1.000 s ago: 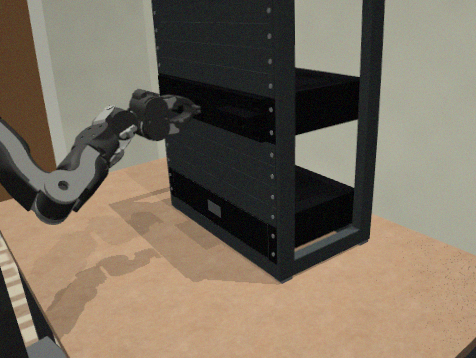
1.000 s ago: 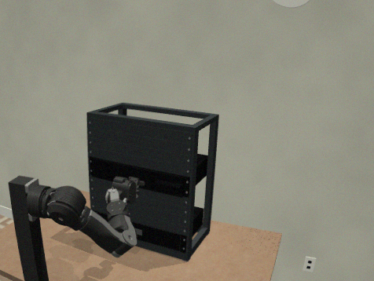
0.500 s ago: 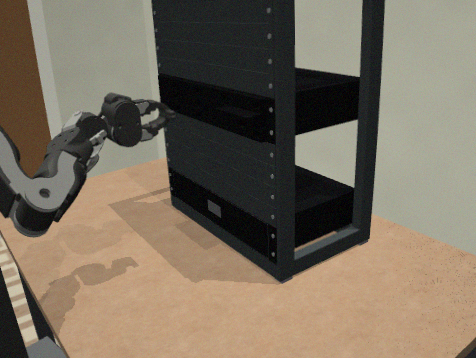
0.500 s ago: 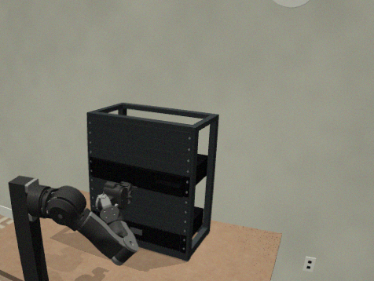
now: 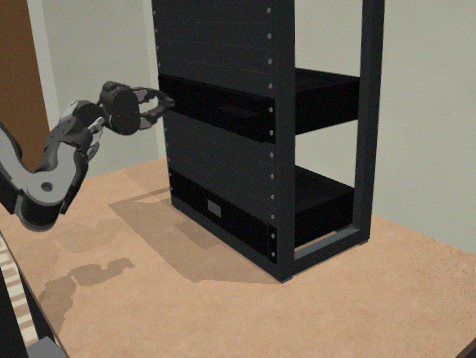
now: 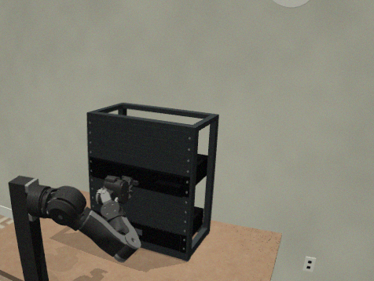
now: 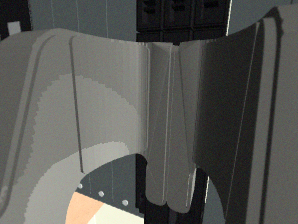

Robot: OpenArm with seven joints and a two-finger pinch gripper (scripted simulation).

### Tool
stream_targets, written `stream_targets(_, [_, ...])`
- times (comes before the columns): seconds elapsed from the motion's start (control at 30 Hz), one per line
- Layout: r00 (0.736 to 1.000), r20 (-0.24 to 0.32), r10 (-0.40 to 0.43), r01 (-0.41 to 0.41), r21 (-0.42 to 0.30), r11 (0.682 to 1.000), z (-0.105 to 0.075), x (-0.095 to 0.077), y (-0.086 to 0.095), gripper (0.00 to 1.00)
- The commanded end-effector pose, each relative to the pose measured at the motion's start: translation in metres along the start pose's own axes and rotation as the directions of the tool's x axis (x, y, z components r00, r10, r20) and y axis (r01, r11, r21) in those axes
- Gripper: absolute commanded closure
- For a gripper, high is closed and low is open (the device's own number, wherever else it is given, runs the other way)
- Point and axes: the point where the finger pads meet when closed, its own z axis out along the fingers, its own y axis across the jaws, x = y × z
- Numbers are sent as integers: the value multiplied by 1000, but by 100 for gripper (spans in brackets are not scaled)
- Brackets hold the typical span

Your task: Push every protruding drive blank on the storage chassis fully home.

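Exterior view shows the arm (image 5: 47, 187) (image 6: 108, 231) bent at its elbow, gripper (image 5: 171, 104) (image 6: 136, 184) (image 7: 178, 125) closed and empty, above a tan tabletop (image 5: 350, 300) (image 6: 251, 243) near a plain wall (image 5: 425, 125) (image 6: 295, 157).

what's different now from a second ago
The gripper has moved left in the top and exterior views, and over the last half second it has risen slightly. It is shut, holding nothing. The rack looks unmoved.
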Motion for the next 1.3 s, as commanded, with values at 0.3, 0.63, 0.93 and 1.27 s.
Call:
stream_targets(0.3, [1000, 2, 2, -2, 13, 1000, 36, 0, -3, 100])
stream_targets(0.63, [1000, 0, 2, -2, 10, 1000, 65, 0, -2, 100])
stream_targets(0.93, [1000, 0, 2, -2, 10, 1000, 65, 0, -2, 100])
stream_targets(1.27, [1000, 0, 2, -2, 9, 1000, 65, 3, 1, 100])
